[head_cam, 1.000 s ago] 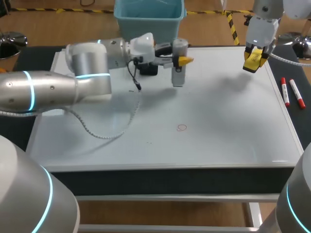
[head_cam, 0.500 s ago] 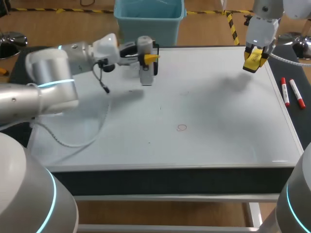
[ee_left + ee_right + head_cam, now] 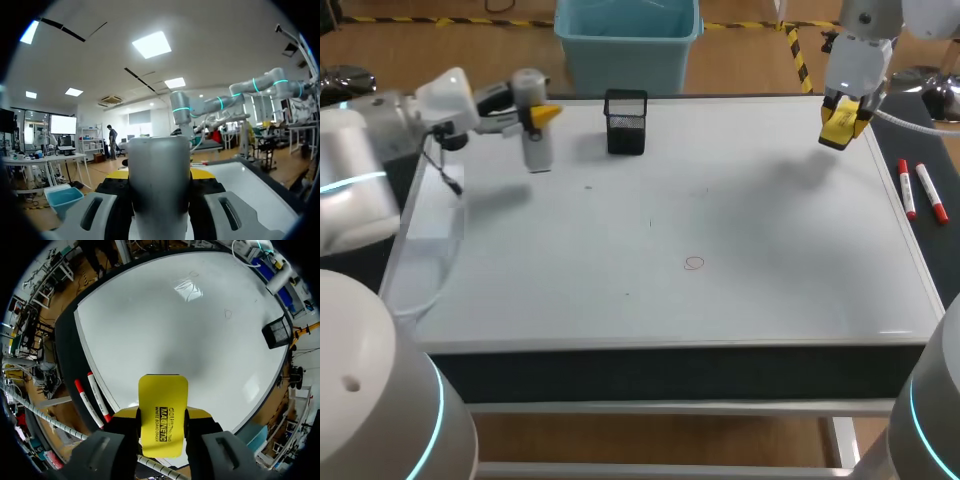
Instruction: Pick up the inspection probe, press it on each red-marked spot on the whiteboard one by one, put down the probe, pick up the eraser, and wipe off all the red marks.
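The grey cylindrical probe (image 3: 533, 135) hangs upright over the far left of the whiteboard (image 3: 740, 210), with my left gripper (image 3: 538, 113) shut on it. In the left wrist view the probe (image 3: 160, 190) fills the gap between the yellow-tipped fingers (image 3: 202, 173). A small red circle (image 3: 694, 263) is drawn near the board's middle, also seen as the red circle (image 3: 228, 314). My right gripper (image 3: 840, 125) hovers above the far right corner, shut on the yellow eraser (image 3: 162, 405).
A black mesh holder (image 3: 625, 121) stands at the board's far edge, right of the probe, and shows as the holder (image 3: 277, 332) in the right wrist view. Two red-capped markers (image 3: 920, 190) lie on the dark strip beside the board's right edge.
My left arm has swung left with the probe, from right of the black holder to well left of it. The right arm and eraser have stayed still.
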`<action>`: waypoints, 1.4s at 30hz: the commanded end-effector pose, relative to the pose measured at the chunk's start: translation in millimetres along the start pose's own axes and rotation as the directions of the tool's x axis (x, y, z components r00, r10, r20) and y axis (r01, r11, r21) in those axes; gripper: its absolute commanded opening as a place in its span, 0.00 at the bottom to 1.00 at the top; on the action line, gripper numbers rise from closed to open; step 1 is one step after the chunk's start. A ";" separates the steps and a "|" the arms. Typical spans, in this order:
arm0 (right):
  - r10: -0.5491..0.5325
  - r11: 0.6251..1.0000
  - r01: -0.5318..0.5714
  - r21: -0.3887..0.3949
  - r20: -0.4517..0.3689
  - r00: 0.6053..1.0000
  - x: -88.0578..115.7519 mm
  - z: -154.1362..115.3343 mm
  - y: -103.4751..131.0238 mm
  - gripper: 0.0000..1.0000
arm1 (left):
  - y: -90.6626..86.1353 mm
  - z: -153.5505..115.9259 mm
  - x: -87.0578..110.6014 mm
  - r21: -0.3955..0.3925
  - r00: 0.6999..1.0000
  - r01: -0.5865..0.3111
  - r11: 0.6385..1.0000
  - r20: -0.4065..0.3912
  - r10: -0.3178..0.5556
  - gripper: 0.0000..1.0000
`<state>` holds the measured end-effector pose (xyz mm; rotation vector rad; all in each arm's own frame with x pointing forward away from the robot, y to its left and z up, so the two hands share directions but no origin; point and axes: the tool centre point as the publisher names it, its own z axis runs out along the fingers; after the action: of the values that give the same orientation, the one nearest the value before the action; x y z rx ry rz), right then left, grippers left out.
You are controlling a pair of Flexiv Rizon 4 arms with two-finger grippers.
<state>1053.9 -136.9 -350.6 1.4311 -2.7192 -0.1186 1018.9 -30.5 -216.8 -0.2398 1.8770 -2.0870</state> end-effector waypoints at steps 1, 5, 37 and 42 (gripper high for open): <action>-0.048 0.999 0.048 0.006 -0.040 0.998 -17.2 -1.3 21.8 0.00 | -12.3 -40.3 -2.9 0.000 1.000 -0.004 1.000 0.005 0.004 0.00; -0.133 0.991 0.133 -0.003 -0.040 0.990 -42.5 0.2 57.8 0.00 | -12.3 -40.3 -2.9 0.000 1.000 -0.004 1.000 0.005 0.004 0.00; -0.421 0.904 0.414 -0.109 -0.049 0.906 -157.4 62.5 204.0 0.00 | -12.3 -40.3 -2.9 0.000 1.000 -0.004 1.000 0.005 0.004 0.00; -0.429 0.900 0.422 -0.109 -0.053 0.902 -164.0 69.4 205.6 0.00 | -12.3 -40.3 -2.9 0.000 1.000 -0.004 1.000 0.005 0.004 0.00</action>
<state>964.9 111.5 -398.3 1.9437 -2.2821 -0.2195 1006.0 9.3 -210.4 -0.2416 1.8710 -2.0827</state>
